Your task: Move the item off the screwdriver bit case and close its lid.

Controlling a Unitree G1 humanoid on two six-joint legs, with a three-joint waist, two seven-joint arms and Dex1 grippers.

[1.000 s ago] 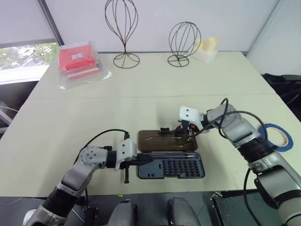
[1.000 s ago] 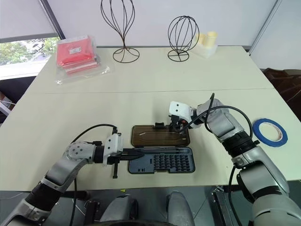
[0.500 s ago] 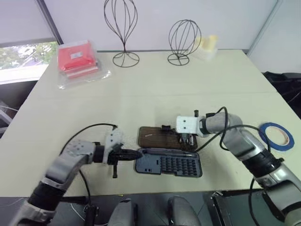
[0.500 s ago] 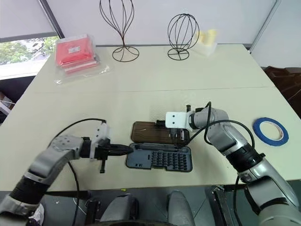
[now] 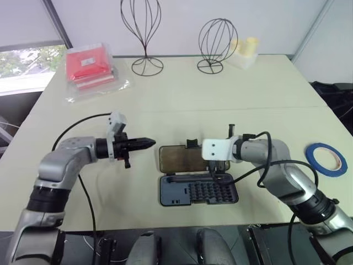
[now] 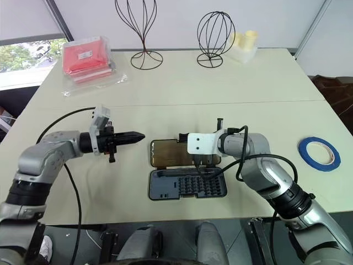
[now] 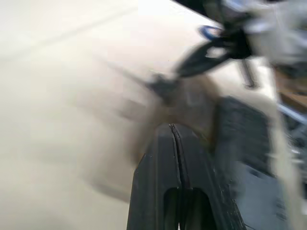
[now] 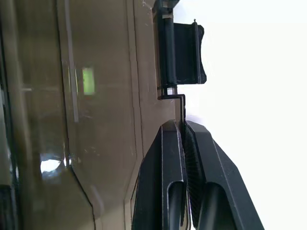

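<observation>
Left arm is out over the table [image 5: 182, 105], elbow bent, forearm roughly level. The left gripper [image 5: 144, 142] points across at the screwdriver bit case [image 5: 198, 192] and is clenched, fingers [image 7: 158, 163] pressed flat together with nothing between them. It's clear of the case, with bare table between its tip and the near end of the lid [image 5: 177, 159].

Right arm reaches in from the other side, elbow out, wrist turned so the right gripper [image 5: 213, 169] points down at the case. Its fingers [image 8: 168, 158] are closed, with barely a slit between them, and sit right at the lid's edge just short of the black latch [image 8: 184, 48]. Can't tell whether they're actually pinching the lid or only touching it.

The case is open directly under the right gripper: bit tray on the robot's side of the fingers, tinted lid folded back on the far side. Blue tape roll [image 5: 327, 157] sits well off beyond the right arm.
</observation>
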